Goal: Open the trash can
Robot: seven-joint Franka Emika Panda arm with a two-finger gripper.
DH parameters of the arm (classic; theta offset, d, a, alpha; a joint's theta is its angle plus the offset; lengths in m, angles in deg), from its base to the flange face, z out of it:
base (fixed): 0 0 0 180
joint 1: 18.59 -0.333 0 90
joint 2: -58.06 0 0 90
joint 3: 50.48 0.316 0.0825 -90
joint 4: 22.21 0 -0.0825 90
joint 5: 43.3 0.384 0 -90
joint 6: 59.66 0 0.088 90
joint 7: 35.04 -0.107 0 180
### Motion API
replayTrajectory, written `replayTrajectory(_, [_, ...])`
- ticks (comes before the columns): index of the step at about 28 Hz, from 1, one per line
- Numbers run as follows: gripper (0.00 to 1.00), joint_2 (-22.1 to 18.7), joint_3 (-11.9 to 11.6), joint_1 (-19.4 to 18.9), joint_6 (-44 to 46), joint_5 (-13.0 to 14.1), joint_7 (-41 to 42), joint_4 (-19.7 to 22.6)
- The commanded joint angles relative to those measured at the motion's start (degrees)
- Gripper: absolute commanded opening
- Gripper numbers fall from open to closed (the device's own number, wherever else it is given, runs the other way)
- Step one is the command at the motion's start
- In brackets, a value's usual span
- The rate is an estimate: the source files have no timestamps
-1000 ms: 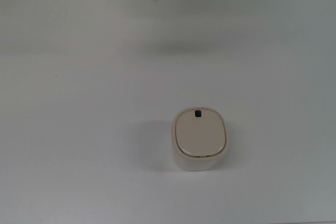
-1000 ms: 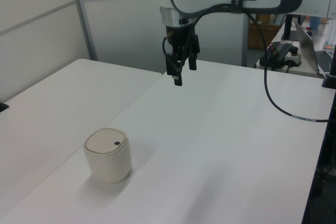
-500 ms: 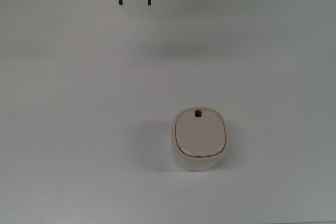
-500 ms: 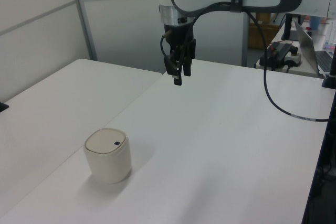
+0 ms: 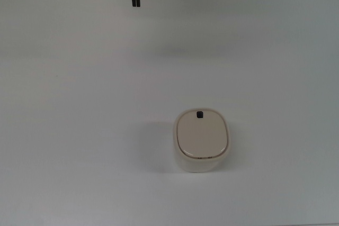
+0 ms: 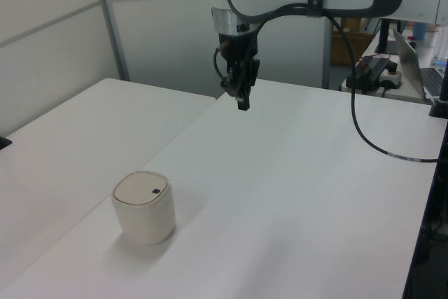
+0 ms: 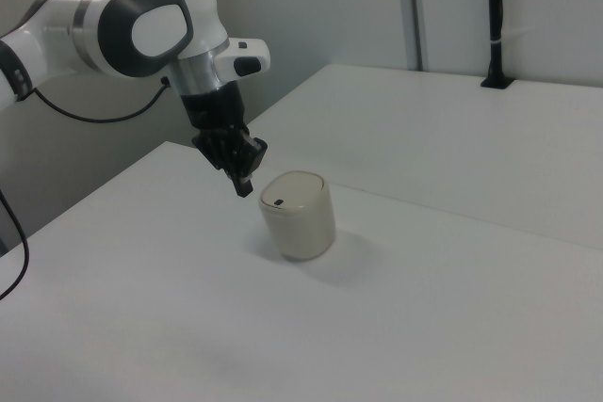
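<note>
Top view gives me my gripper with fingers pressed together, hanging above the table; the trash can sits well apart, lid closed.

The gripper has closed: its two fingers, spread wide apart a second ago and narrower half a second ago, now meet, holding nothing, above the tabletop.

trash can on table, gripper well apart (top view's upper left)
</note>
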Motion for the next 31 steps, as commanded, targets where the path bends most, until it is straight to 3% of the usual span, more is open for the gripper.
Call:
replayTrajectory(1, [0.00, 0.0, -0.3, -0.1, -2.1, 1.1, 0.0, 1.0])
replayTrajectory(23, [0.00, 11.5, 0.3, -4.9, -22.9, 1.2, -1.0, 0.7])
replayTrajectory(31, [0.00, 15.1, 1.3, -5.1, -30.4, 1.3, -1.1, 0.7])
